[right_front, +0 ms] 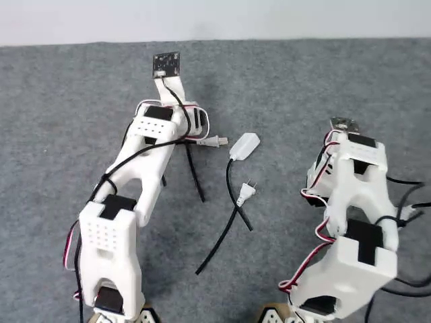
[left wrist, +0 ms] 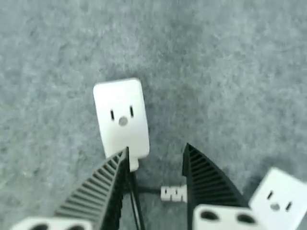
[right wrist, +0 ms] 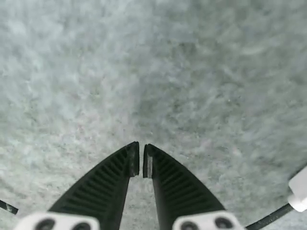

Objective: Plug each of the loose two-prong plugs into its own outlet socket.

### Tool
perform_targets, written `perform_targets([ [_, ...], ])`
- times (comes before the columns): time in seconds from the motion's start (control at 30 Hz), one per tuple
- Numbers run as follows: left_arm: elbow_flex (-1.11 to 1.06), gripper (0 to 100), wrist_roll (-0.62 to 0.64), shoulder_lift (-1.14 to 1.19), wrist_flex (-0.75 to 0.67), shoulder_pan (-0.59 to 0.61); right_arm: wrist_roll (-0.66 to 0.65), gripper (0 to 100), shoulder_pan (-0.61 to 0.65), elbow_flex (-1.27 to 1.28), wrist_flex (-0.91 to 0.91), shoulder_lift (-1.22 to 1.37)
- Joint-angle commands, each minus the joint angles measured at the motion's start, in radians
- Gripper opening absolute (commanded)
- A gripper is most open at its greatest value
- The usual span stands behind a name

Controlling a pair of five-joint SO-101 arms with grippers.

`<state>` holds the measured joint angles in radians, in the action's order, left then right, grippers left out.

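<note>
On a table covered in nubby grey carpet (right_front: 81, 101), the left gripper (left wrist: 157, 149) is hanging with its jaws apart, gripping nothing. Its black, ribbed, wedge-shaped fingers (left wrist: 103, 187) are framing a small white plug (left wrist: 173, 193), which is lying flat on the pile with a thin black cord (left wrist: 136, 206) running beside it. Just past the fingertips a white socket block (left wrist: 121, 117) is lying face up, a smooth rounded rectangle with two narrow slots and a round hole. A second socket (left wrist: 278, 199) of the same make is sitting off to one side, tilted.

In the high view a long white socket (right_front: 244, 146) is resting between the two arms, its black lead (right_front: 229, 178) curling toward the table's near edge. A loose two-prong plug (right_front: 248, 192) is lying just below it, apart from it and not plugged in, prongs pointing up toward it. Another plug (right_front: 215, 141) is lying right beside the left arm's wrist (prongs aimed at the long socket, not touching it).

The right gripper (right wrist: 140, 153) is hovering over bare carpet well to the right, its ribbed black jaws drawn together with only a sliver of a gap and nothing between them. A white piece (right wrist: 300, 189) on a black cable is showing at the edge of the right wrist view; what it is cannot be told.
</note>
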<state>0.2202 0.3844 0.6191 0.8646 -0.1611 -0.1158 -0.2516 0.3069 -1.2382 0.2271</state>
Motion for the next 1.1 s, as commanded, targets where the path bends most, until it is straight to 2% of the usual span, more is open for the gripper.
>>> perform_targets([
  [0.0, 0.102, 17, 0.011, 0.017, 0.006, 0.011, -0.041, 1.5, 0.016, -0.005, 0.010, -0.008],
  [0.3, 0.093, 17, 0.011, 0.031, 0.012, 0.011, -0.048, 1.5, 0.038, 0.005, 0.008, 0.010],
  [0.47, 0.067, 17, -0.017, -0.034, 0.146, 0.066, -0.049, 1.5, 0.042, 0.005, 0.010, 0.015],
  [0.57, 0.025, 17, -0.074, -0.083, 0.153, 0.121, -0.049, 1.5, 0.042, 0.005, 0.010, 0.016],
  [0.73, 0.018, 17, -0.081, -0.089, 0.043, 0.192, -0.048, 1.5, 0.042, 0.005, 0.010, 0.016],
  [0.9, 0.022, 17, -0.150, -0.037, -0.117, 0.150, -0.048, 1.5, 0.042, 0.009, 0.021, 0.016],
  [1.07, 0.024, 17, -0.163, -0.005, -0.149, 0.123, -0.048, 1.5, 0.042, 0.009, 0.022, 0.016],
])
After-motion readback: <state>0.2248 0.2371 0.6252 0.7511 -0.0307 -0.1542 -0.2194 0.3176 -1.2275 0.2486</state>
